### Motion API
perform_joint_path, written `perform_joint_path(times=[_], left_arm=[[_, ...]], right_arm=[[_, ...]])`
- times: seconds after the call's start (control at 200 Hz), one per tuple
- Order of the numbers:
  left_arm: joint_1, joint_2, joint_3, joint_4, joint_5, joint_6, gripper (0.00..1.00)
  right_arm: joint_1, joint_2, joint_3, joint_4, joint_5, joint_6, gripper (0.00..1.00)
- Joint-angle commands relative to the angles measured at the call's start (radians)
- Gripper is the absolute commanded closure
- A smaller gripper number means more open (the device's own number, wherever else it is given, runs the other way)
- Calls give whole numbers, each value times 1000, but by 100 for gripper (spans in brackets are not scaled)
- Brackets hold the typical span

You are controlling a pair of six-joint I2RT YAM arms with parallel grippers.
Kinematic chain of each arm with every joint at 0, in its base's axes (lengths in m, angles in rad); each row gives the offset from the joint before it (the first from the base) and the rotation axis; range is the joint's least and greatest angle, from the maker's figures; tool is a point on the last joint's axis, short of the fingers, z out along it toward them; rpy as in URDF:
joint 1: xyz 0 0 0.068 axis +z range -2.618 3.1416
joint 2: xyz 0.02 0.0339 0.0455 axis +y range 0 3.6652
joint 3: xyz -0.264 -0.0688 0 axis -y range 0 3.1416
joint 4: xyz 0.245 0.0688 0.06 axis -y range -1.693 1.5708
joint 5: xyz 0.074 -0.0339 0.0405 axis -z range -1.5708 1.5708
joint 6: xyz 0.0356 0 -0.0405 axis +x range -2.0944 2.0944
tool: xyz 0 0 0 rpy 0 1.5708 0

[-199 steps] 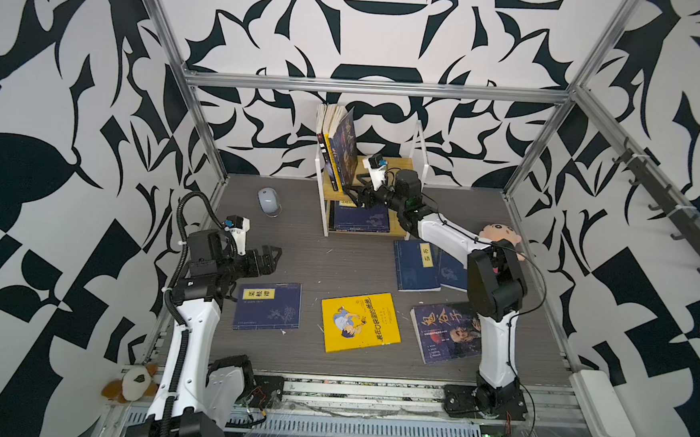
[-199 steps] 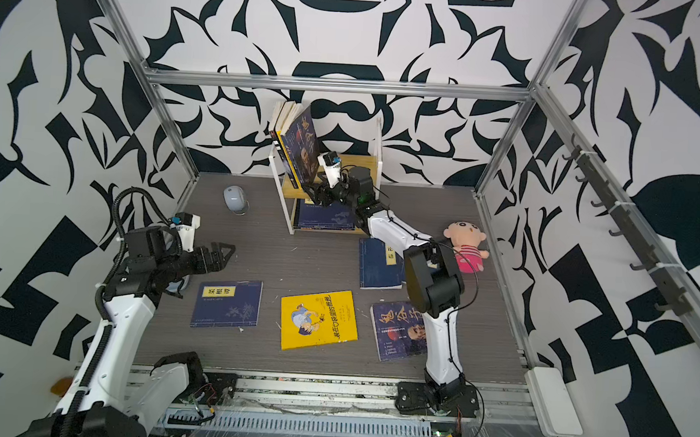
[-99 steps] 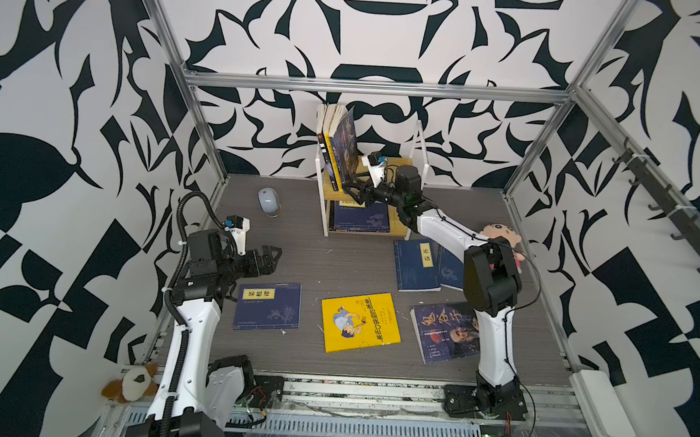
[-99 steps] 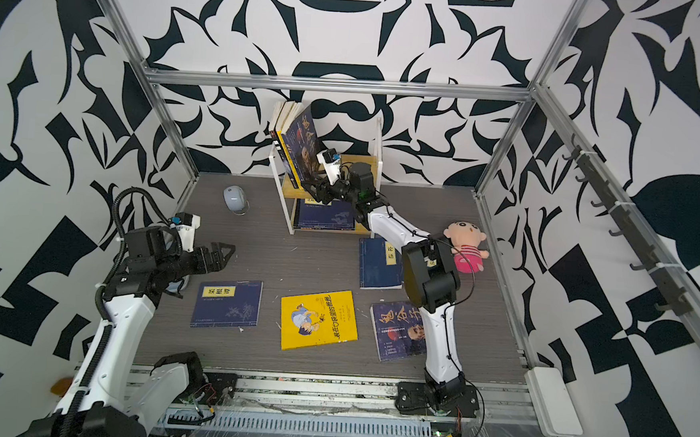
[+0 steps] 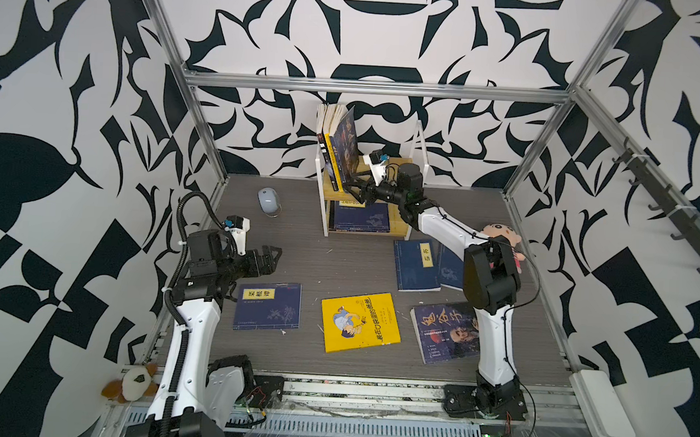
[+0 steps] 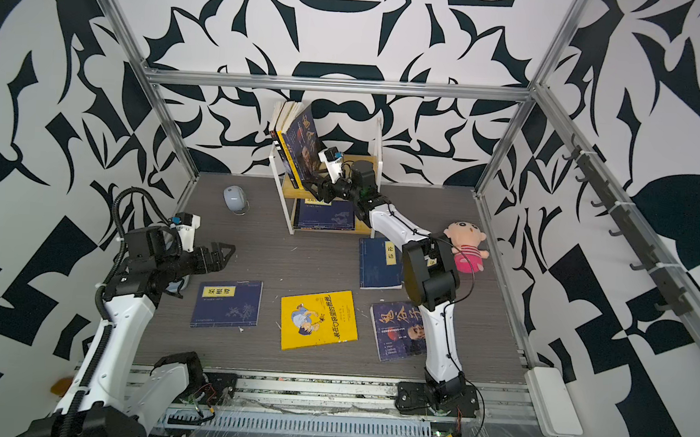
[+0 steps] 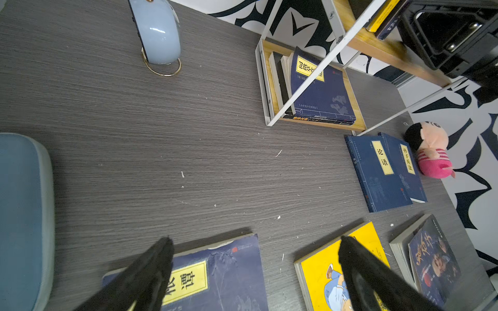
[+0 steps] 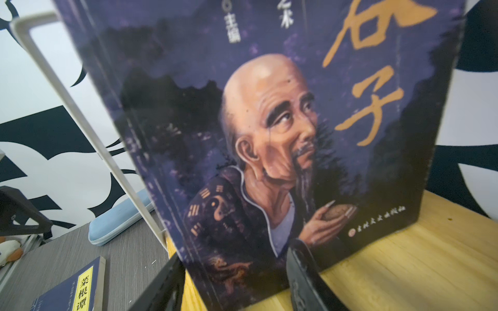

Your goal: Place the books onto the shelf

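Observation:
On the shelf [image 5: 420,149] [image 6: 380,146], a portrait book [image 5: 346,144] [image 8: 269,121] leans on other upright books on the top board [image 8: 404,255]. My right gripper [image 5: 352,186] [image 6: 315,184] [image 8: 237,255] is open, its fingertips against the cover's lower corner. A navy book [image 5: 359,216] lies on the lower tier. Flat on the table lie a navy book [image 5: 268,306] [image 7: 229,269], a yellow book [image 5: 359,322] [image 7: 323,269], two overlapping navy books [image 5: 416,265] and a second portrait book [image 5: 445,333]. My left gripper [image 5: 273,258] [image 6: 226,255] [image 7: 254,239] hovers open and empty above the left navy book.
A light blue rounded object with a gold wire stand sits left of the shelf. A pink plush doll [image 6: 465,245] [image 7: 431,153] lies at the right, behind my right arm. A light blue case [image 7: 21,215] [image 8: 118,218] lies under my left arm.
My right gripper has closed a little, up against the portrait book. The left arm has not moved.

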State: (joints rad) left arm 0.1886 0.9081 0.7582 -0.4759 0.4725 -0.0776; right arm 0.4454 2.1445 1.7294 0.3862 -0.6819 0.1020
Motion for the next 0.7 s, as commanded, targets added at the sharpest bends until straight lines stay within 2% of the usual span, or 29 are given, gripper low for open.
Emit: perform_joint_path(times=[0.0,0.135,0.23,0.355,0.45,0.565,0.695], left_arm=[[-14,8,-22,-8,48,12,0],[-53,34,-15,-14,80,21,0],[-89,60,6,-37,83,55,0],[-125,101,53,-89,45,140,0],[-127,135,94,-142,-78,221,0],[-105,171,121,-208,-270,355,0],[-97,222,140,-324,-447,525,0]], right_arm=[[-5,-132,-103,-14,6,-4,34],[4,-321,-296,-55,52,-124,31],[27,-451,-422,-163,109,-257,30],[103,-603,-579,-269,213,-409,29],[195,-678,-678,-333,313,-496,29],[345,-701,-772,-285,434,-504,30],[518,-647,-806,-198,544,-489,30]])
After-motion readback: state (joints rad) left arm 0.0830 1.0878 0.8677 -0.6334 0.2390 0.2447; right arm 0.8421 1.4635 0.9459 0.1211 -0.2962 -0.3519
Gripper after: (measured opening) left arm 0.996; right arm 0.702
